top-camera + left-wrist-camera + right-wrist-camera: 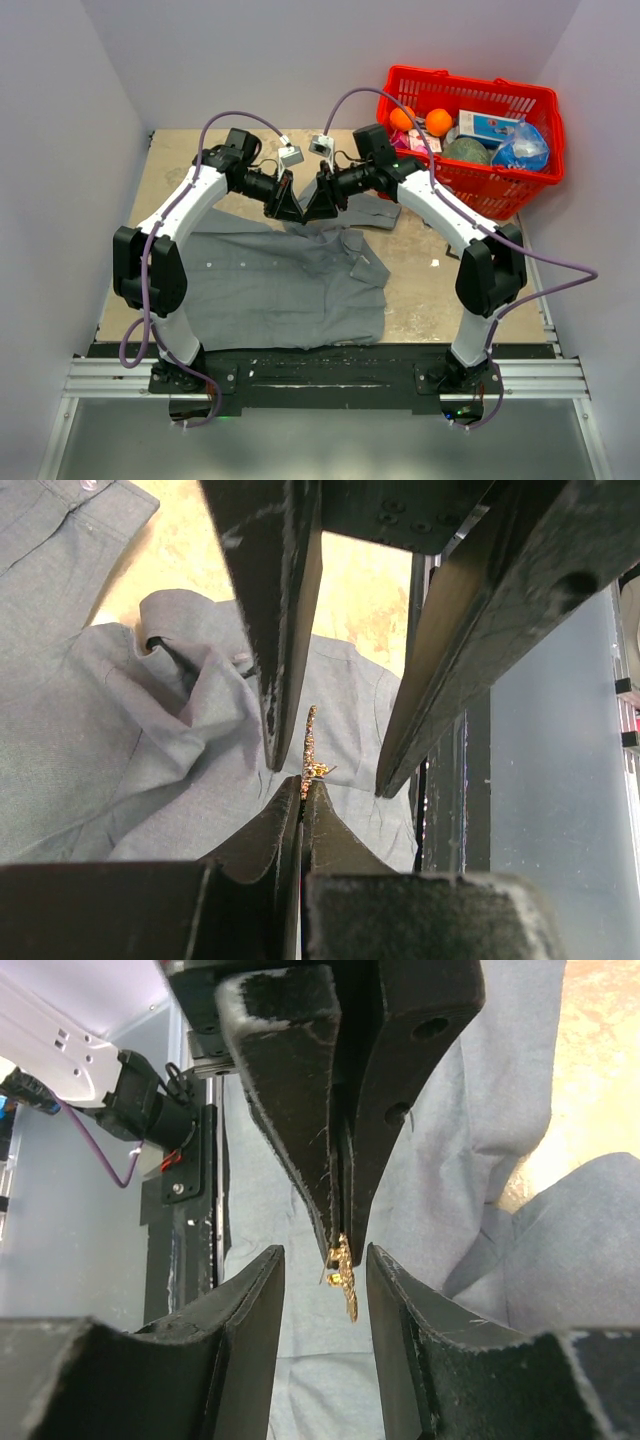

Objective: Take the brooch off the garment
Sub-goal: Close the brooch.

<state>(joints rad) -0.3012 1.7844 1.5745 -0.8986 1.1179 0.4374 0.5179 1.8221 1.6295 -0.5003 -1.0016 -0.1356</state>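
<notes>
left claw (pixel 303 786) pinching gold brooch (pixel 311 748), right claw (pixel 325 1252) wide around it, over grey shirt (pixel 270 285), toward table's (pixel 420 285) far edge

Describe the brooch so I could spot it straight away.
Start at the big grey shirt. Above its collar end, the left gripper is pinched shut on the brooch: a tiny glittering gold piece, the only shiny thing against dull grey cloth.
</notes>
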